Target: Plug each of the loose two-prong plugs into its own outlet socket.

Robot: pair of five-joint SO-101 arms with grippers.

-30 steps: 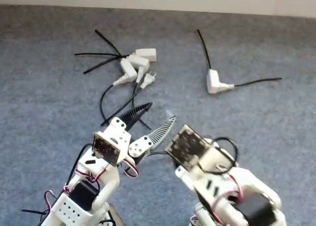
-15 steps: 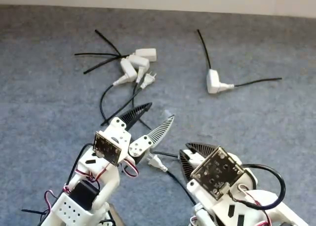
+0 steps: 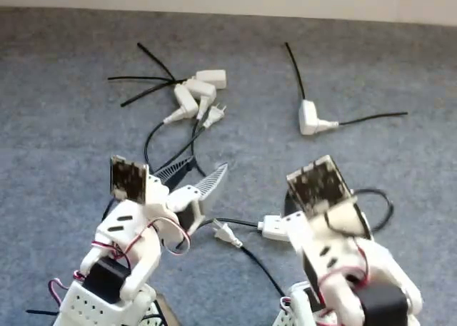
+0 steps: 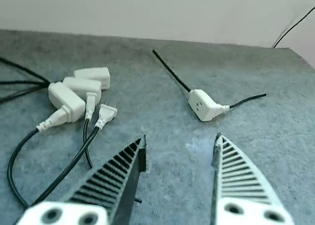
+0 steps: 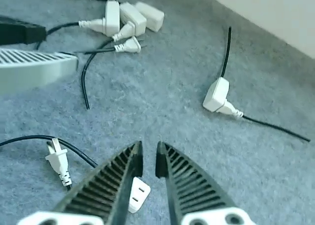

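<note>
Ribbed black and pale grey fingers (image 4: pixel 115 185) of the left gripper (image 4: pixel 180 138) gape apart and empty at lower left. They have swung aside since a second ago, baring the white two-prong plug (image 3: pixel 225 233) on nubby grey carpet (image 3: pixel 64 140) at lower centre. Just right lies a blocky white socket (image 3: pixel 273 227), still unmated, beneath the right gripper (image 5: pixel 148 146), whose fingers sit nearly together on nothing.

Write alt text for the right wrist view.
The right gripper hangs over a white socket on grey carpet, a loose two-prong plug beside it. Farther off lie another corded socket and a cluster of white plugs and sockets.
</note>
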